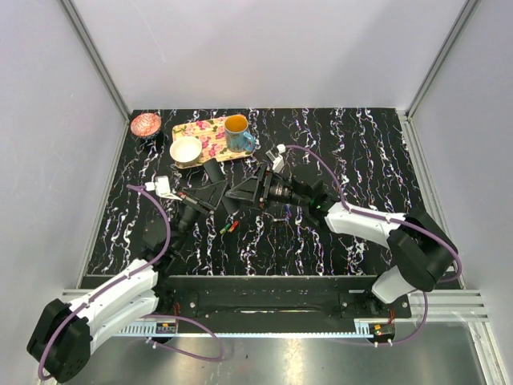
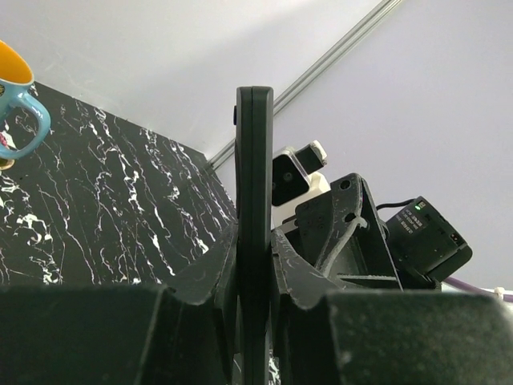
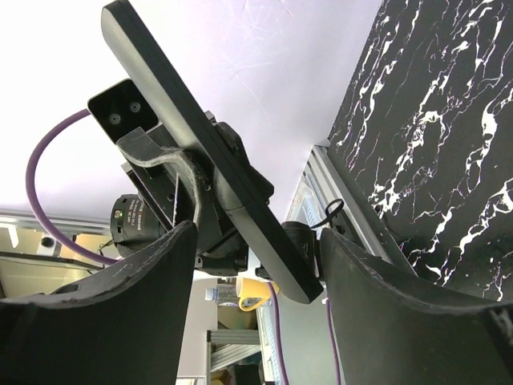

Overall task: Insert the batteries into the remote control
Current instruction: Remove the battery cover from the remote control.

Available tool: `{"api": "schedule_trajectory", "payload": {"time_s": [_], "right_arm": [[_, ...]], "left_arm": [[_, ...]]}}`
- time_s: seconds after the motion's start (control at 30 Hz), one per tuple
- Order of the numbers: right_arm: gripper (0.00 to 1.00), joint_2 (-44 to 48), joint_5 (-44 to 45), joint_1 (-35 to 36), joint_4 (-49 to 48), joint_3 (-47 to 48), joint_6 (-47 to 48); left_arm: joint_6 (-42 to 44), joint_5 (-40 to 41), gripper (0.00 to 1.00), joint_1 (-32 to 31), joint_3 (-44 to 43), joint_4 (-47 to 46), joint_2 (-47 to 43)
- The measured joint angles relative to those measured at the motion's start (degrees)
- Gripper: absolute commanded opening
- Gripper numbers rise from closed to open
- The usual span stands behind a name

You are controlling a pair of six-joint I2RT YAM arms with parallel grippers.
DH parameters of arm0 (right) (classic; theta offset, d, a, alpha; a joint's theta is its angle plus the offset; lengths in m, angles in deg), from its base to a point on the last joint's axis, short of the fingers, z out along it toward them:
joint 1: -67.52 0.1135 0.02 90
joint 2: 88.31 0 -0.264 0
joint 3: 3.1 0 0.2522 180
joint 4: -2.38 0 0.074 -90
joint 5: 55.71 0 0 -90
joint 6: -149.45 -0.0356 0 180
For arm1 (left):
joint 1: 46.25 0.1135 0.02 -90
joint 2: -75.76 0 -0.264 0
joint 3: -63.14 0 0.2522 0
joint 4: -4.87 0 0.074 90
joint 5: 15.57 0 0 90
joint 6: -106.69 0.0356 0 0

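While my left gripper point(image 2: 255, 309) clamps the remote control point(image 2: 254, 160) on edge | right gripper point(image 3: 256, 241) open around it, holding nothing | I'd close squarely on its faces (no twisting).

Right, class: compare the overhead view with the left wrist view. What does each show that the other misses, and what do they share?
Only overhead: the flowered tray, the white cup, the pink bowl and the loose batteries lying on the table. Only left wrist: the remote seen edge-on and upright, clamped in the left gripper. Both: the blue mug and the black marbled table.
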Motion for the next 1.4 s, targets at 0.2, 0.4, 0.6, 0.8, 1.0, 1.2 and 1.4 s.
{"api": "schedule_trajectory", "payload": {"time_s": [0.2,0.4,0.6,0.8,1.0,1.2,1.4], "right_arm": [[0.65,-1.5,-0.5,0.0,-0.3,0.1,-1.1],[0.61,-1.9,-0.5,0.0,-0.3,0.1,-1.9],[0.50,-1.9,-0.5,0.0,-0.5,0.1,-2.5],[0.42,-1.9,-0.5,0.0,-0.8,0.0,-2.4],[0.39,-1.9,-0.5,0.0,-1.2,-0.1,-2.3],[0.37,-1.9,-0.6,-0.1,-1.1,-0.1,-2.2],[0.37,-1.9,-0.8,-0.1,-0.5,-0.1,-1.9]], "left_arm": [[0.0,0.0,0.00,-0.5,0.0,-0.3,0.8],[0.0,0.3,0.00,-0.6,0.0,-0.6,0.8],[-0.1,0.3,0.00,-0.7,0.0,-0.6,0.8],[-0.3,0.4,0.00,-0.7,0.0,-0.8,0.8],[-0.7,0.5,0.00,-0.7,0.0,-0.9,0.9],[-0.7,0.5,0.00,-0.7,0.0,-1.2,1.2],[-0.5,0.4,0.00,-0.7,0.0,-1.0,1.2]]}}
